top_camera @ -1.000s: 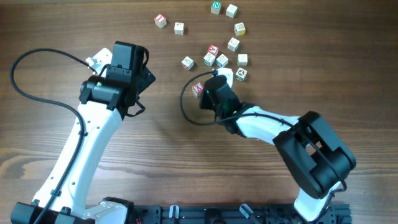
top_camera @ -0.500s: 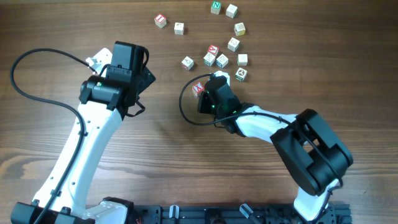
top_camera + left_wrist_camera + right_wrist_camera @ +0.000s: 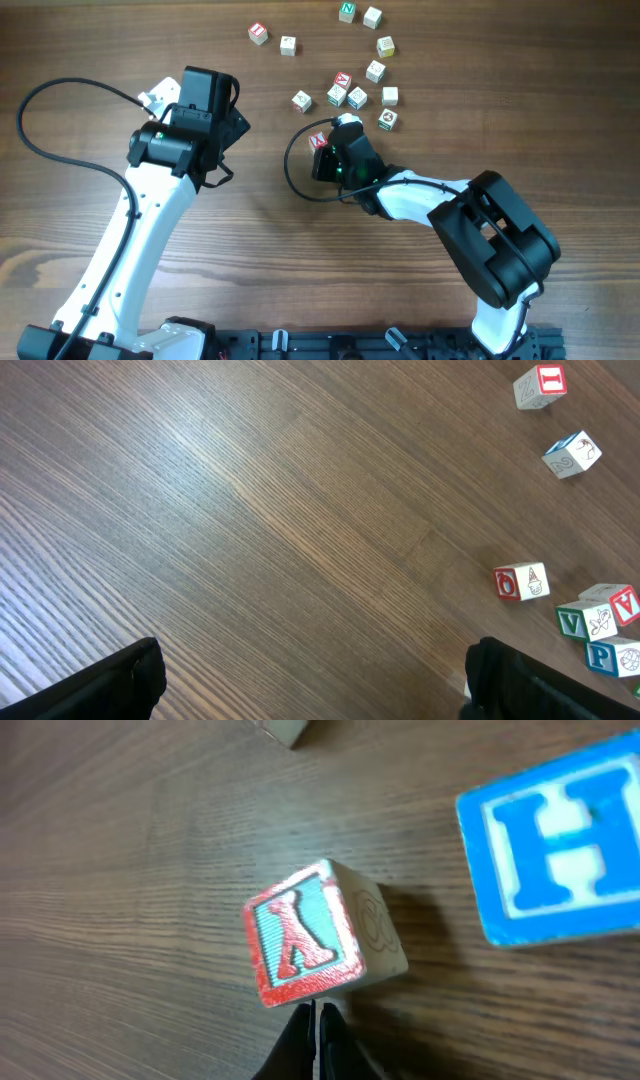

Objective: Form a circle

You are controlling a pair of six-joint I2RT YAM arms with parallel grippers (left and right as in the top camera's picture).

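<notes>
No circle shows; its pieces, several small wooden letter cubes [image 3: 357,97], lie scattered at the table's far middle. One red-faced cube [image 3: 319,140] sits apart, nearest the arms. My right gripper [image 3: 326,151] is shut, and its tips [image 3: 313,1010] touch that red-faced cube [image 3: 320,935] at its near edge without holding it. A blue H cube [image 3: 555,840] lies to its right. My left gripper [image 3: 236,124] hangs open [image 3: 315,680] over bare wood, left of the cubes, with nothing between its fingers.
A red I cube [image 3: 258,33] and a pale cube [image 3: 288,44] lie far left of the group; a green N cube [image 3: 347,12] is at the top edge. The left wrist view shows a red cube [image 3: 521,581] and a green V cube [image 3: 572,622]. A black cable [image 3: 295,175] loops beside the right wrist.
My right gripper has shifted a little to the left against the red-faced cube, which has barely moved. The left arm has stayed still.
</notes>
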